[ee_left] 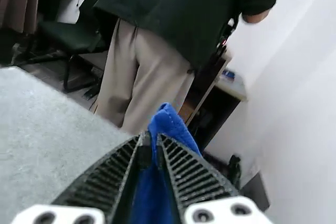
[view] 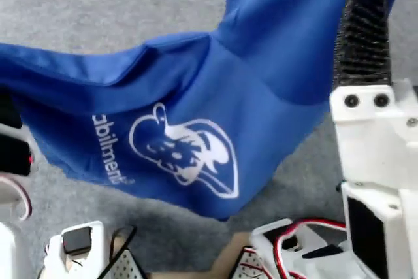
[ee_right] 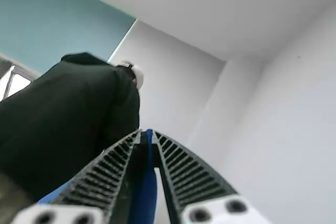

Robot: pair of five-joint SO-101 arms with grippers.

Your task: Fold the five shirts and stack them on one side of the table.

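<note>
Left hand (ee_left: pixel 149 148) and right hand (ee_right: pixel 147 136) each pinch a fold of the blue shirt (view: pixel 196 89), holding it stretched in the air above the grey counter (view: pixel 98 11) with its white print showing, I judge so that it hangs open and can be laid flat for folding.

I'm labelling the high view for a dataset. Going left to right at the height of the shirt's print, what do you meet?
Dark part with a red light → white print on the blue shirt → white arm housing.
</note>
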